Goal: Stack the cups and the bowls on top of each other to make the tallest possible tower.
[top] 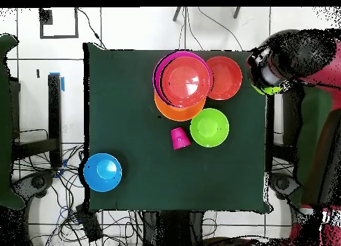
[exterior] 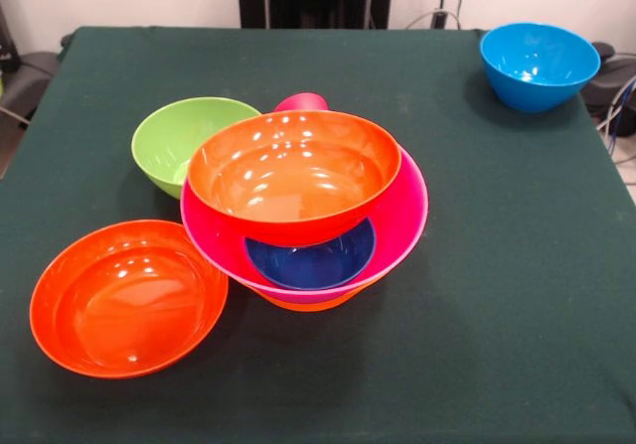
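Note:
The tower (exterior: pixel 308 206) stands mid-table. An orange bowl (exterior: pixel 308 303) is at its base, and the big pink bowl (exterior: pixel 402 216) rests on that. A small dark blue bowl (exterior: pixel 313 260) lies inside the pink one. A red-orange bowl (exterior: pixel 293 171) leans tilted on top. Overhead, the tower (top: pixel 181 83) sits by the table's far edge. A second red-orange bowl (exterior: pixel 129 295) touches the tower, and the green bowl (exterior: pixel 189 141) stands next to it. A pink cup (top: pixel 180 138) lies on its side behind the tower. The light blue bowl (exterior: pixel 540 65) is alone at a corner. My arm's end (top: pixel 265 71) hangs off the table's side.
The dark green table (exterior: pixel 477 295) has open cloth between the tower and the light blue bowl (top: pixel 102 171). Cables and chair frames lie on the floor around the table (top: pixel 133 70).

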You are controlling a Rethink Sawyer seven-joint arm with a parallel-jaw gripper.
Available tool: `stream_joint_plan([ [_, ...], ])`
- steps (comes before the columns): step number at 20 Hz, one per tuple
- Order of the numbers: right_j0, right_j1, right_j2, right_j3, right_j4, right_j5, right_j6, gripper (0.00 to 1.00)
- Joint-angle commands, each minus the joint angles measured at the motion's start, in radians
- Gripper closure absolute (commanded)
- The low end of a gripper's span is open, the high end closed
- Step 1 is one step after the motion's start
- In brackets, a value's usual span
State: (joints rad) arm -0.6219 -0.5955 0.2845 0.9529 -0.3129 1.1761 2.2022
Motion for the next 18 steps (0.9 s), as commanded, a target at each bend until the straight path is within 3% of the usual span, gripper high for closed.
stream_joint_plan([
  [1,0.047,-0.056,0.016,0.192,0.052,-0.013,-0.007,1.00],
  [4,0.043,-0.093,0.019,0.264,0.106,-0.050,0.023,1.00],
  [13,0.137,-0.143,-0.049,0.301,0.124,-0.073,0.120,1.00],
  [18,0.147,-0.135,-0.063,0.324,0.139,-0.123,0.124,1.00],
])
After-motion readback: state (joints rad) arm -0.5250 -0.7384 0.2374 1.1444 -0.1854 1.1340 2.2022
